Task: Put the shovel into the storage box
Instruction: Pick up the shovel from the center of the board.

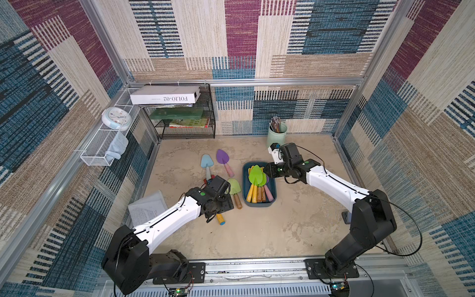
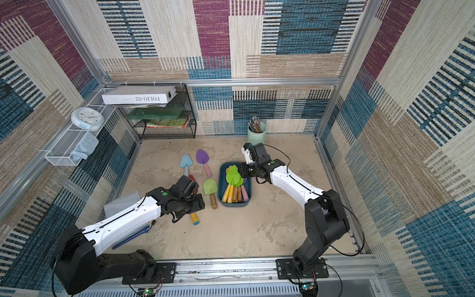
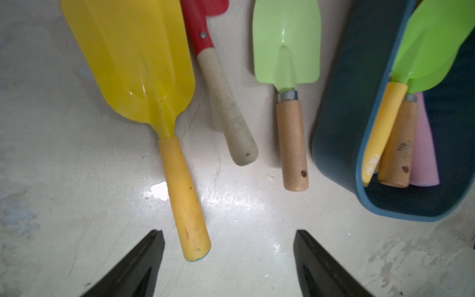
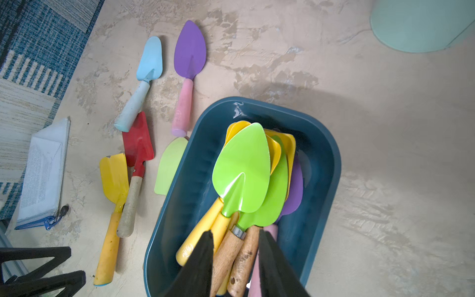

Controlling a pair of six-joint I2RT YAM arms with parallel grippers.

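The storage box [image 1: 258, 204], a shallow dark teal plastic tub with rounded corners and smooth glossy walls, sits near the centre in both top views on the mottled, plaster-like beige worktop [image 1: 257, 236]. Inside lie flat painted blades, green, yellow and purple, stacked over five handles: two yellow, two bare wood, one pink.

Five more shovels lie outside it, left of the tub:
- a light blue shovel [image 1: 207, 164]
- a purple shovel [image 1: 223, 157] with a leaf-shaped blade and pink grip
- a red shovel [image 4: 137, 146] with a scuffed pale grip
- a yellow shovel [image 3: 154, 102], square-bladed
- a pale green shovel [image 3: 289, 102] with a wooden handle and a metal collar, just beside the tub wall

The left arm slants up from the lower left, wrist bent down; the left tool [image 3: 228, 232] stands wide over the yellow handle's end, holding nothing. The right arm comes from the lower right, elbow raised. The right tool [image 4: 236, 232] stands at a narrow gap above the handles in the tub; whether it pinches one I cannot tell.
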